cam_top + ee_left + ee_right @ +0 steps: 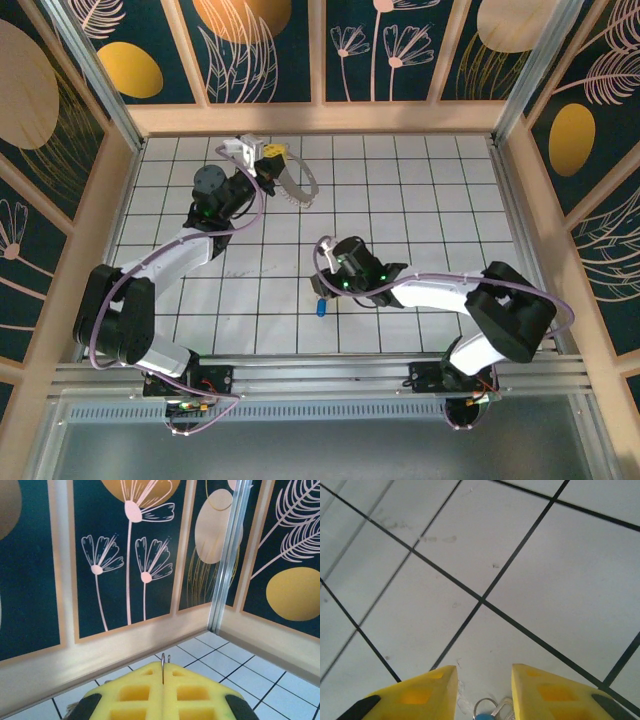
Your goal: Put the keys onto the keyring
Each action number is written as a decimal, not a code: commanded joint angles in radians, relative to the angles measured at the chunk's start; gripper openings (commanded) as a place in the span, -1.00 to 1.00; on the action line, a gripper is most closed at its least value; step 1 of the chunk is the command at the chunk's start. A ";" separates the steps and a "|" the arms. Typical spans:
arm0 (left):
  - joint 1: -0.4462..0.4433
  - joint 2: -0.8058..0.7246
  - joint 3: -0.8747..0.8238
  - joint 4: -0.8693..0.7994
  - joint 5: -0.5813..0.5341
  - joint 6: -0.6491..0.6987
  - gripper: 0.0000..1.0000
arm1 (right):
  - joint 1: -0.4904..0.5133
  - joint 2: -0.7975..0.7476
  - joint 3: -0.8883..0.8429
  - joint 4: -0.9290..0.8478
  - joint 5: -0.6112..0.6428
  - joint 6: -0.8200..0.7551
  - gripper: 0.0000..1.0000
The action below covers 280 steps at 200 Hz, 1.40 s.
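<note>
My left gripper [268, 158] is raised near the back wall, its yellow fingers shut on the thin wire of the keyring [312, 188]. The hoop hangs to the gripper's right. In the left wrist view the keyring's wire [163, 667] pokes up from the closed seam between the fingers [135, 692]. A small key with a blue head [321, 308] lies on the white tiles near the front middle. My right gripper [325, 292] is low over it. In the right wrist view the right gripper [484, 672] is open, and the blue key head with small silver rings [487, 711] lies between its yellow fingers, touching neither.
The floor is white tile with black grid lines [400, 200], boxed in by wooden-framed patterned walls [320, 118]. An aluminium post [227, 555] stands in the back corner ahead of my left gripper. A metal rail [320, 378] runs along the near edge.
</note>
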State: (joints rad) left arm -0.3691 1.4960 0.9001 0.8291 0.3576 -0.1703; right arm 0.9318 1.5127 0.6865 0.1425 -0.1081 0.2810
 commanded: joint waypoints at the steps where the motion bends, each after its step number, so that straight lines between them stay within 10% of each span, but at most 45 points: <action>1: 0.019 -0.050 -0.016 0.036 0.000 -0.014 -1.00 | 0.054 0.048 0.062 -0.103 0.113 -0.071 -0.33; 280: 0.035 -0.063 -0.032 0.024 0.010 -0.017 -1.00 | 0.138 0.108 0.105 -0.180 0.154 -0.105 -0.44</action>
State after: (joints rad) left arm -0.3401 1.4628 0.8707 0.8181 0.3584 -0.1772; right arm 1.0576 1.6066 0.7643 -0.0128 0.0521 0.1909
